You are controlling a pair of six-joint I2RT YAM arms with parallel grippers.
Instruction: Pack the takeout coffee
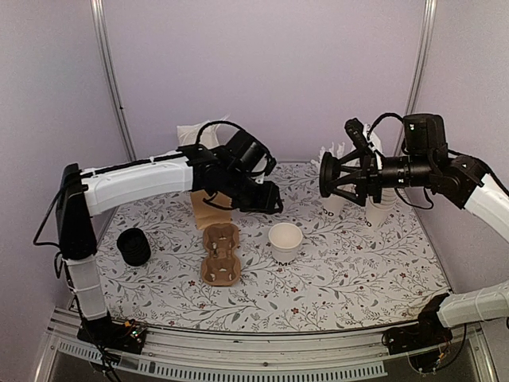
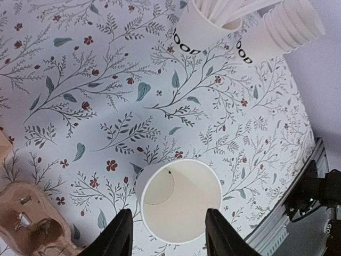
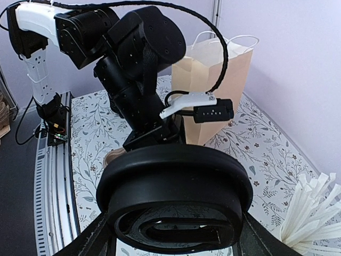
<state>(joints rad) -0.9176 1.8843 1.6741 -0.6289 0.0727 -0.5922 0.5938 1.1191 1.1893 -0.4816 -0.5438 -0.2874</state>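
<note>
- The white cup (image 1: 285, 241) stands upright and lidless near the middle of the floral tablecloth (image 1: 358, 270); its inside looks empty.
- The left gripper (image 2: 168, 224) hangs over this cup with its jaws spread. In the left wrist view one finger shows on each side of the rim; whether either touches it I cannot tell.
- The right gripper (image 1: 328, 177) is clamped on a black lid (image 3: 176, 181), holding it on edge in the air at about 1 o'clock from the cup, well above the cloth.
- A brown cardboard carrier (image 1: 221, 256) lies at 9 o'clock from the cup, close by, with its wells unfilled.
- A brown paper bag (image 3: 216, 69) with white handles stands upright at about 10 o'clock from the cup, behind the left arm.
- A black ribbed stack (image 1: 134, 247) sits far out at 9 o'clock, near the cloth's left edge.
- At about 2 o'clock stand a cup of straws (image 2: 200, 32) and, just beside it, a stack of nested white cups (image 2: 282, 26).
</note>
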